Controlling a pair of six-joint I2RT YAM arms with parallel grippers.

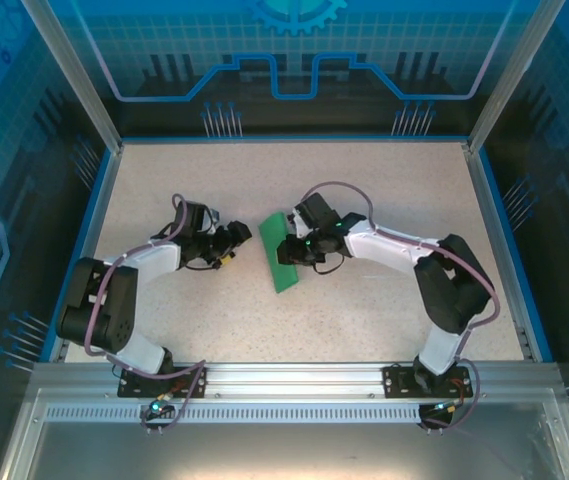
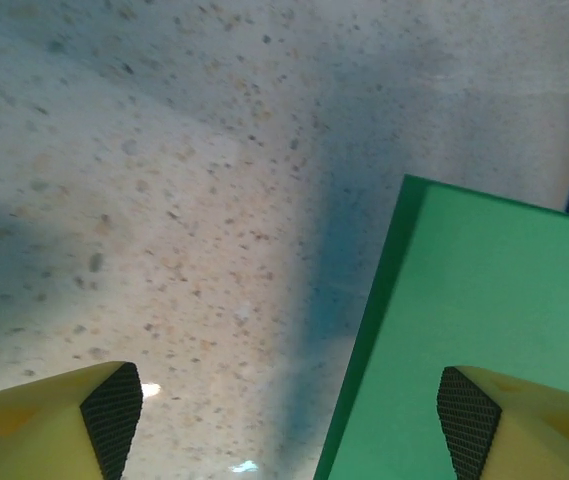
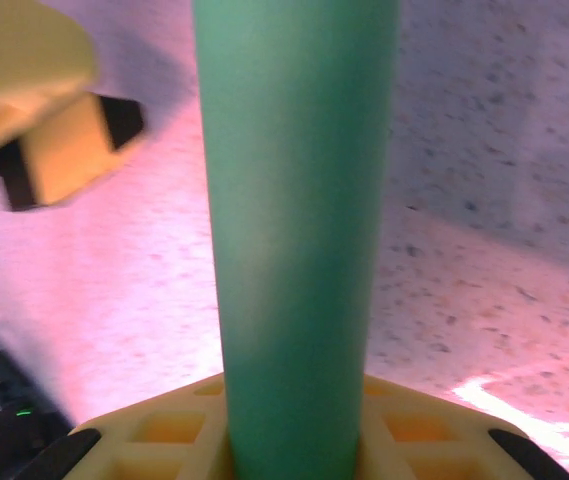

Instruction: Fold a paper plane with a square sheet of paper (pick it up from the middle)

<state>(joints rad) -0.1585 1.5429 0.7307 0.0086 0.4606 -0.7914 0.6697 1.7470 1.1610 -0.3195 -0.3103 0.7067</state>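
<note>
The square sheet of paper (image 1: 282, 255) is bright green and bent over into a narrow strip at the table's middle. My right gripper (image 1: 294, 250) is shut on it. In the right wrist view the paper (image 3: 299, 200) rises as a curved band out of the yellow jaws of that gripper (image 3: 299, 455). My left gripper (image 1: 236, 238) is open just left of the strip. In the left wrist view the paper (image 2: 484, 320) lies under the right fingertip (image 2: 467, 415), and its edge runs between the two tips; the left fingertip (image 2: 112, 410) is over bare table.
The speckled beige tabletop (image 1: 214, 310) is ringed by a blue rim and dark, blue-patterned walls (image 1: 294, 60). A metal rail (image 1: 294, 385) carries both arm bases at the near edge. The left gripper's yellow finger (image 3: 54, 130) shows close to the paper in the right wrist view.
</note>
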